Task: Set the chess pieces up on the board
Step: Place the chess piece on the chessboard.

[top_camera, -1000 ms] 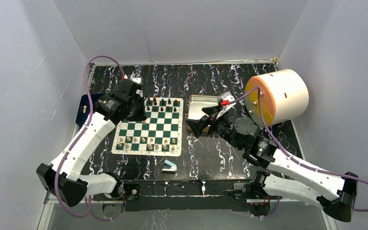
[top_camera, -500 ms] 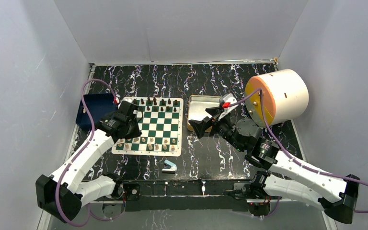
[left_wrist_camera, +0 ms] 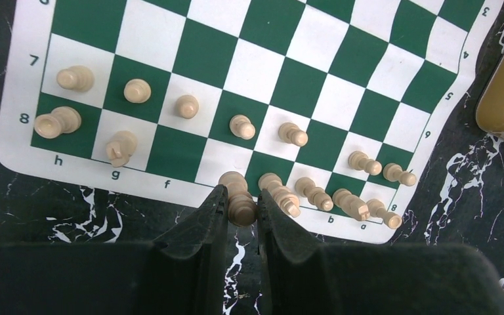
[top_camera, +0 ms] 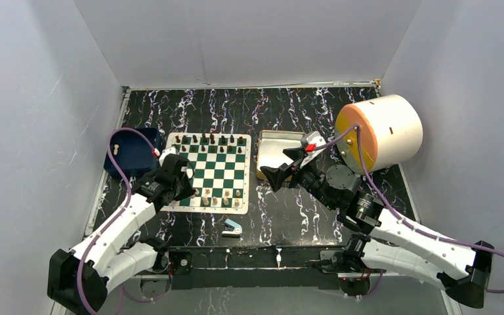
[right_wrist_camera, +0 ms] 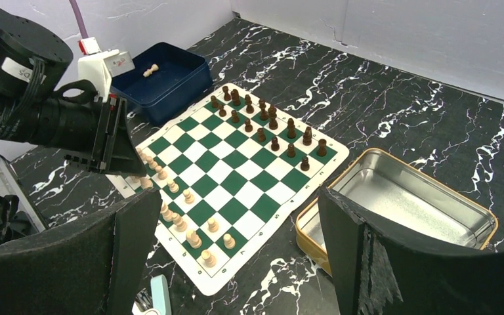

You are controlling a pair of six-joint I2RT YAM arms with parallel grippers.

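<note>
Swung back from the blue tray (top_camera: pixel 128 164), the left fingers (left_wrist_camera: pixel 205 220) now pinch a pale piece (left_wrist_camera: pixel 241 210) at the board's (top_camera: pixel 213 172) near border, seemingly ready to place. Right fingers (right_wrist_camera: pixel 131 243) hang spread near the tin (right_wrist_camera: pixel 400 197).

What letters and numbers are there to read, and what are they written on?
"7", "8": left border of the board, left wrist view.
"h", "g", "f", "b", "a": its near border.
"3", "4", "5": its right border.
White sticker, right wrist view: too blurred.
</note>
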